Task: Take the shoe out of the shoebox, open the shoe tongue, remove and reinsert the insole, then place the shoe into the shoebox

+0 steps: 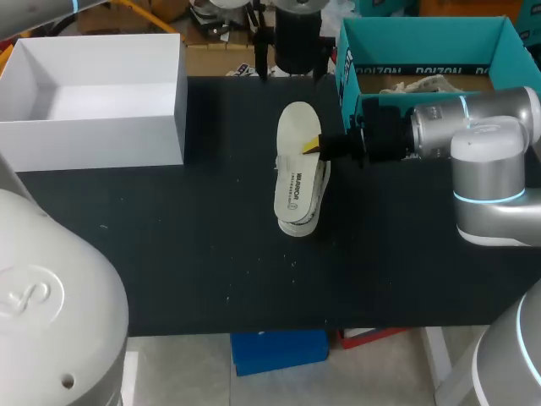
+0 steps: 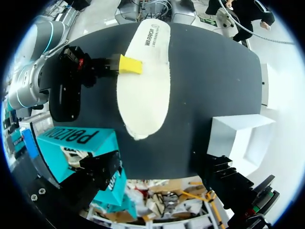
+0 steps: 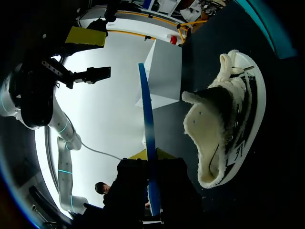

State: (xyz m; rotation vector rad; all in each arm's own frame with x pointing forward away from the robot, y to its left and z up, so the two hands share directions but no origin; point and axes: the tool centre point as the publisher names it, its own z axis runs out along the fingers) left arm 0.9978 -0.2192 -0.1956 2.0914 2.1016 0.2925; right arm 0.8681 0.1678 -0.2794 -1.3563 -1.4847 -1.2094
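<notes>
A cream insole (image 1: 296, 156) hangs flat over the middle of the black table, and my right gripper (image 1: 314, 145) is shut on its right edge. In the right wrist view the insole (image 3: 147, 119) shows edge-on with a blue underside, pinched in the right gripper (image 3: 150, 167). The black and white shoe (image 3: 224, 124) with fleecy lining lies on its side beneath the insole. From above, the shoe (image 1: 297, 225) peeks out under the insole. The teal shoebox (image 1: 423, 38) stands at the back right. My left gripper (image 1: 293, 59) hangs open over the table's far edge, above the insole (image 2: 143, 81), with nothing between its fingers (image 2: 100, 171).
A white open box (image 1: 93, 127) stands at the back left of the table. Paper stuffing lies inside the teal shoebox. The table's front half is bare black surface (image 1: 211, 279).
</notes>
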